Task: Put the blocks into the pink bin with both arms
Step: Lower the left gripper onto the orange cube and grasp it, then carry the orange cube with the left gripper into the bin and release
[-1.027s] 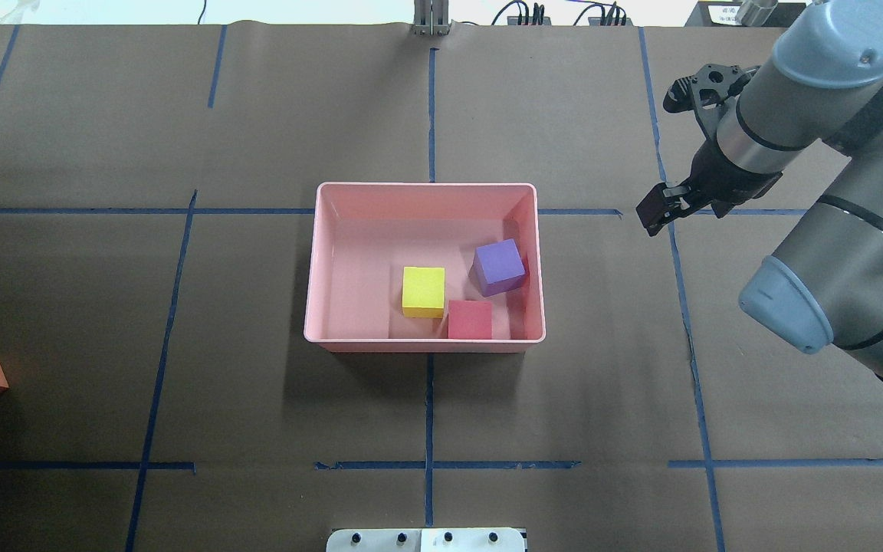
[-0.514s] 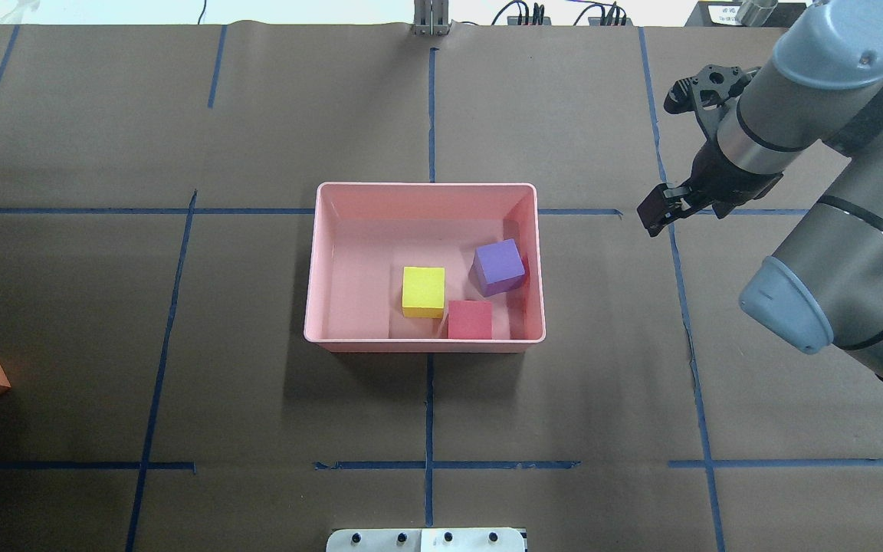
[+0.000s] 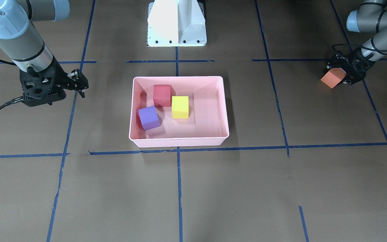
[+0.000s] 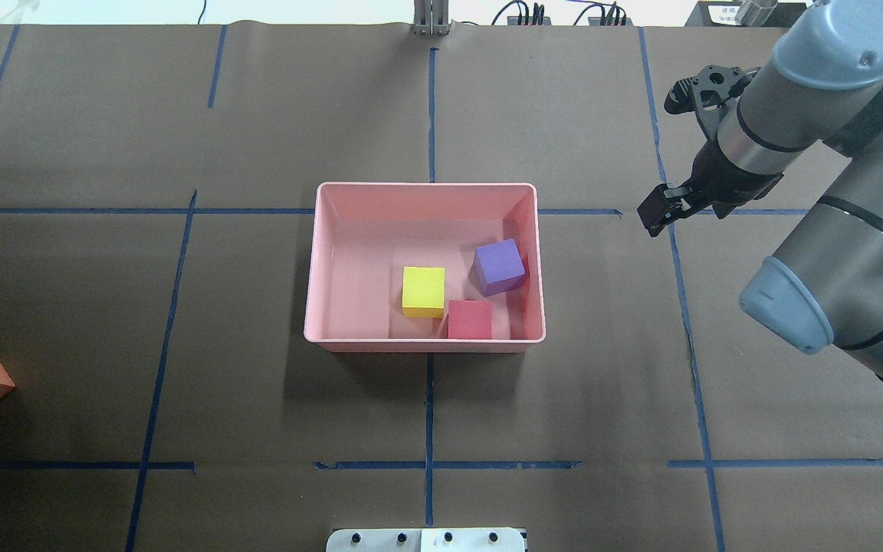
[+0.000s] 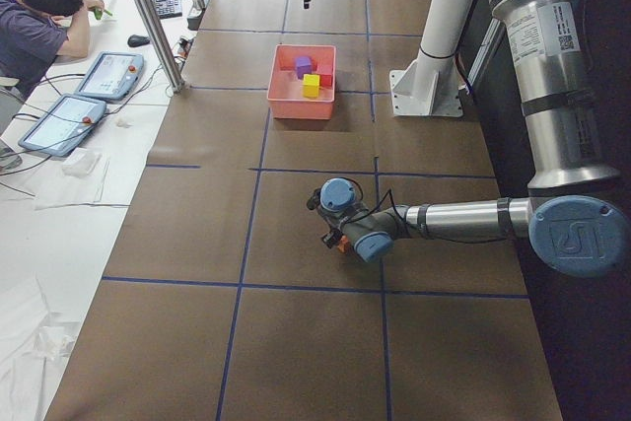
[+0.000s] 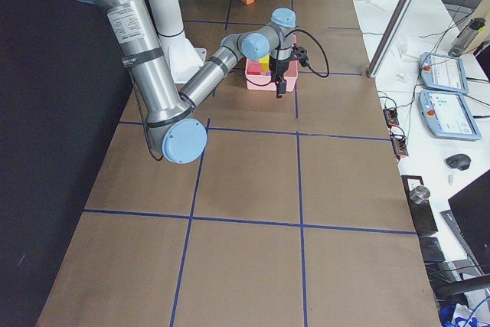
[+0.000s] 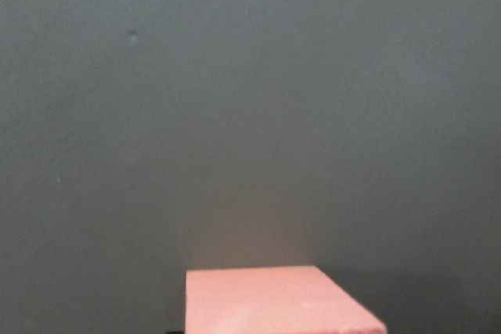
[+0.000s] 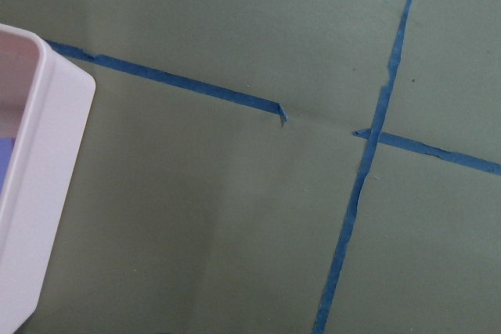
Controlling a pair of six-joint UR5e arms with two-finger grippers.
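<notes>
The purple block [image 3: 148, 117], red block [image 3: 162, 95] and yellow block [image 3: 180, 107] sit inside the pink bin [image 3: 180, 141] at centre frame. At far right of the front-facing view, the left gripper [image 3: 343, 73] is closing on the orange block [image 3: 332, 78], well apart from the bin. At left, the right gripper [image 3: 79, 82] hangs empty, jaws apart.

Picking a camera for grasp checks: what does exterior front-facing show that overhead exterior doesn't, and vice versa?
Only front-facing: the whole left gripper, closing around the orange block, with its arm behind it.
Only overhead: the cables at the table's far edge. There the orange block sits at the frame edge and the left gripper is almost cut off.
Both: the pink bin holding the purple block, red block and yellow block, and the right gripper beside the bin.
</notes>
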